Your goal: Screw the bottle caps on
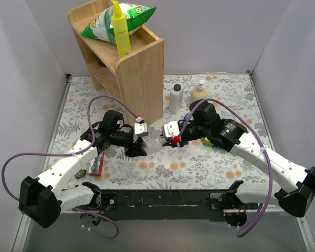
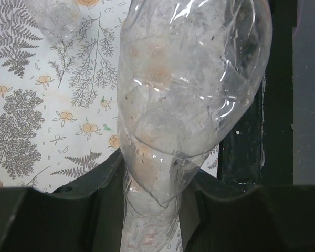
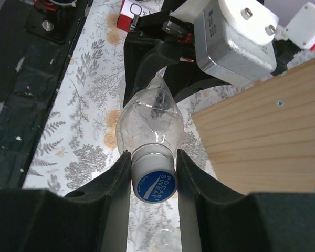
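A plain clear bottle (image 1: pixel 155 142) is held tilted, cap end higher, between my two grippers above the floral table. My left gripper (image 2: pixel 157 168) is shut on its crumpled body (image 2: pixel 189 89), fingers (image 2: pixel 94 184) pressing both sides. My right gripper (image 3: pixel 153 157) is shut on a whitish cap with a blue top (image 3: pixel 154 181), which sits on the bottle's neck (image 3: pixel 149 118). In the top view the left gripper (image 1: pixel 136 143) and right gripper (image 1: pixel 170 135) face each other. Part of a second clear bottle (image 2: pixel 58 18) lies on the table at the left wrist view's upper left. The other cap is out of view.
A wooden shelf (image 1: pixel 131 63) holding a green bag and a yellow bottle stands just behind the grippers. An opaque white bottle (image 1: pixel 176 98) and a cream pump bottle (image 1: pixel 199 93) stand at the back. A small red and white item (image 1: pixel 96 167) lies at the left.
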